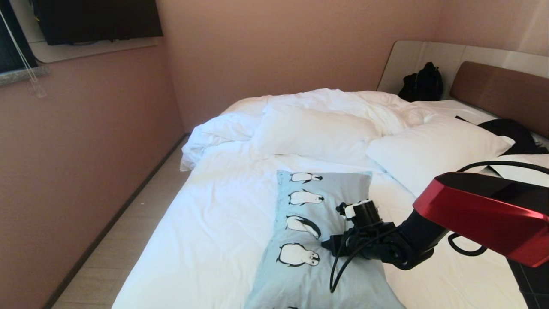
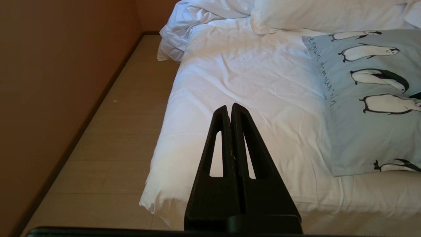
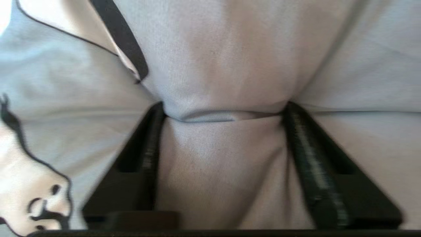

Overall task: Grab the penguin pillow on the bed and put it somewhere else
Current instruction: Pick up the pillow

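Right wrist: right gripper [image 3: 223,113] pinching penguin pillow [image 3: 230,59].

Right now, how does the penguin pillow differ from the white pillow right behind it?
The penguin pillow is pale blue with printed penguins; the white pillow is plain. The penguin pillow lies lengthwise toward the robot; the white pillow lies crosswise behind it. The right claw presses into the penguin pillow, bunching fabric between its fingers; nothing touches the white pillow. Both rest on the bed.

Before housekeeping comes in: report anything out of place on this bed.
The white duvet lies crumpled in a heap at the bed's far side, spilling over its left edge. Black clothing is strewn behind the right white pillow by the brown headboard.
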